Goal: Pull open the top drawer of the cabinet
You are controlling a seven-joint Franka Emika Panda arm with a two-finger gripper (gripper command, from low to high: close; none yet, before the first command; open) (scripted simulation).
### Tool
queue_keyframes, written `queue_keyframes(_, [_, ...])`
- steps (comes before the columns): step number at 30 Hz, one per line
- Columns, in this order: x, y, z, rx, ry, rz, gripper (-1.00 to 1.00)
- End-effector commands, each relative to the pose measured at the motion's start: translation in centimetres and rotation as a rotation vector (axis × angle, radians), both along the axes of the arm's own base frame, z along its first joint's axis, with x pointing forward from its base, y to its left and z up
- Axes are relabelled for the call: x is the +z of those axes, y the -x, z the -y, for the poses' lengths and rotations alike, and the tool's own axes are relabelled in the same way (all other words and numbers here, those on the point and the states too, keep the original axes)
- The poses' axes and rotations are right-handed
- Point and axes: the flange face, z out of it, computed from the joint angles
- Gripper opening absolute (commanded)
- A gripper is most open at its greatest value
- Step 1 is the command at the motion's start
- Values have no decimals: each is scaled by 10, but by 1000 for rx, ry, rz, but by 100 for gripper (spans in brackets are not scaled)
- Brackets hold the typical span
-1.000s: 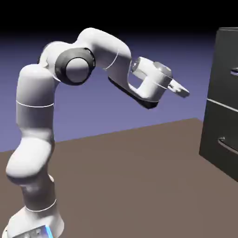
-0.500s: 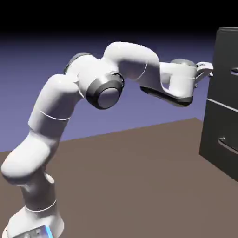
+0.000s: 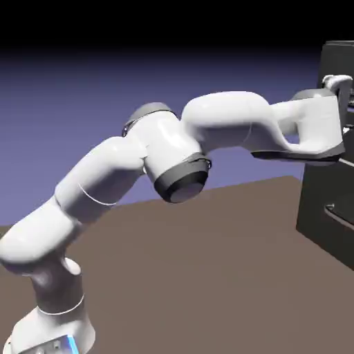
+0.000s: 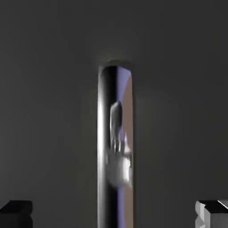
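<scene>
- The cabinet (image 3: 332, 173) stands at the exterior view's right edge, on the table (image 3: 207, 276).
- The top drawer (image 4: 49, 89) looks shut; no pull seems begun.
- Its handle (image 4: 115, 147) runs up the middle of the hand view, between the fingertips.
- The gripper (image 4: 114, 213) is spread wide, holding nothing; closing and pulling remain.
</scene>
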Motion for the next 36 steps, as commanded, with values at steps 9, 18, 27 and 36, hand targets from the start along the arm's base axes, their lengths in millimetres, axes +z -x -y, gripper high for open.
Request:
queue_keyframes(9, [-2, -30, 3, -3, 0, -3, 0])
queue_keyframes(18, [-5, -16, 6, -5, 0, -6, -100])
queue_keyframes(27, [-5, 31, 6, -5, 0, -6, -100])
queue_keyframes(36, [-5, 97, 6, -5, 0, -6, -100])
